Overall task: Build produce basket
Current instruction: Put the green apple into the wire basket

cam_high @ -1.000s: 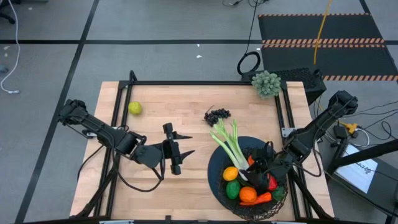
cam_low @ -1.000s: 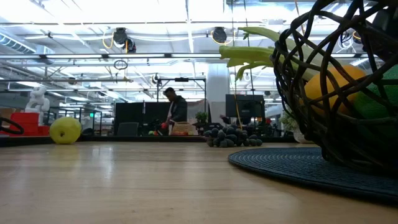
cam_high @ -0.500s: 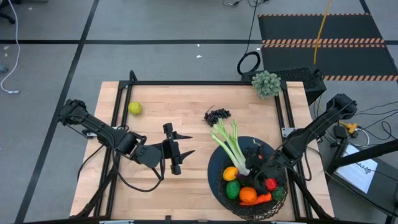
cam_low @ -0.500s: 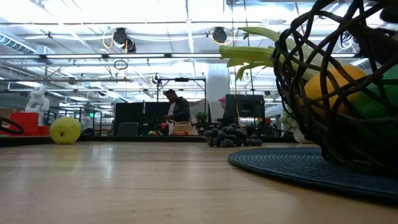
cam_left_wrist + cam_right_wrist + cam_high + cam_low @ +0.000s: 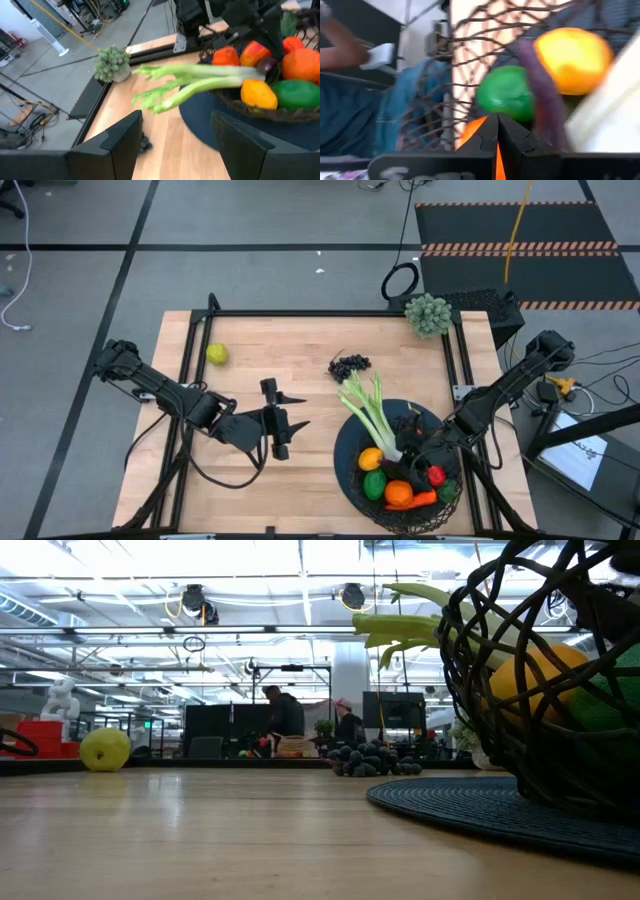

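Note:
The black wire basket (image 5: 352, 480) stands on a round dark mat at the table's near right. In it lie the celery (image 5: 368, 412), whose leafy end pokes over the far rim, a yellow lemon (image 5: 371, 459), a green lime (image 5: 375, 484), an orange (image 5: 398, 493), a carrot (image 5: 424, 499) and a red fruit (image 5: 437, 476). A purple eggplant (image 5: 540, 95) shows in the right wrist view. My right gripper (image 5: 412, 452) is shut and reaches down into the basket over the fruit. Dark grapes (image 5: 349, 366) and a yellow-green fruit (image 5: 217, 354) rest on the bare table. My left gripper (image 5: 305, 411) hovers open at mid-table, pointing toward the basket.
A grey-green bumpy clump (image 5: 428, 313) sits at the table's far right corner. Black rails frame the wooden top (image 5: 250, 370). Bare wood lies between the yellow-green fruit, the grapes and the left gripper. People move in the room beyond the table (image 5: 280, 720).
My right gripper has shifted a little toward the table's near edge inside the basket and now covers the red-orange fruit that showed beside it a second ago. The fruit in the basket has kept its place.

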You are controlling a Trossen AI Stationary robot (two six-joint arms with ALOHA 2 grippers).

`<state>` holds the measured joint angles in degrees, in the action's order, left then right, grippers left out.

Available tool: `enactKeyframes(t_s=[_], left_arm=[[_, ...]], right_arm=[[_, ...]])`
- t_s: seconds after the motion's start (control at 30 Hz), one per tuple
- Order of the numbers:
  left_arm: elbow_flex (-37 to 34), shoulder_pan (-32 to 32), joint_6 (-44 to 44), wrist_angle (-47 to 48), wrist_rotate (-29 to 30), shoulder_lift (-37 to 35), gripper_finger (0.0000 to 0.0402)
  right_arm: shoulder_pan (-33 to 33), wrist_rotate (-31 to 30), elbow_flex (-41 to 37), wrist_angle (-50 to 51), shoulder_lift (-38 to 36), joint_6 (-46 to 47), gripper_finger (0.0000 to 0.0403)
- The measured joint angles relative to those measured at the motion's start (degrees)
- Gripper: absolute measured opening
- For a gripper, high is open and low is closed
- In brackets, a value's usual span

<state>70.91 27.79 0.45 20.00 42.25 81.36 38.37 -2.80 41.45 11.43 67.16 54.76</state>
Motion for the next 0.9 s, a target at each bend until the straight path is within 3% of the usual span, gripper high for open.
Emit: enactKeyframes(t_s=[0.27, 0.5, 0.7, 0.9], left_arm=[[0.0, -0.02, -2.26, 5.37, 1.22, -0.04, 0.0239], [0.0, -0.02, -11.23, 17.65, 6.45, -0.07, 0.0239], [0.0, -1.63, -25.28, 31.7, 11.52, -0.07, 0.0239], [0.01, -8.05, -48.56, 52.19, 11.34, -0.07, 0.0239]], right_arm=[[-3.54, -0.15, 0.0, 2.94, 0.04, 0.23, 0.0004], [-3.51, 3.08, 0.0, 2.07, 0.02, -0.88, 0.0004], [-3.43, 3.16, 0.0, 1.91, -1.26, -1.23, 0.0004], [-2.81, 2.83, 0.0, -0.83, -2.2, -3.12, 0.0004]])
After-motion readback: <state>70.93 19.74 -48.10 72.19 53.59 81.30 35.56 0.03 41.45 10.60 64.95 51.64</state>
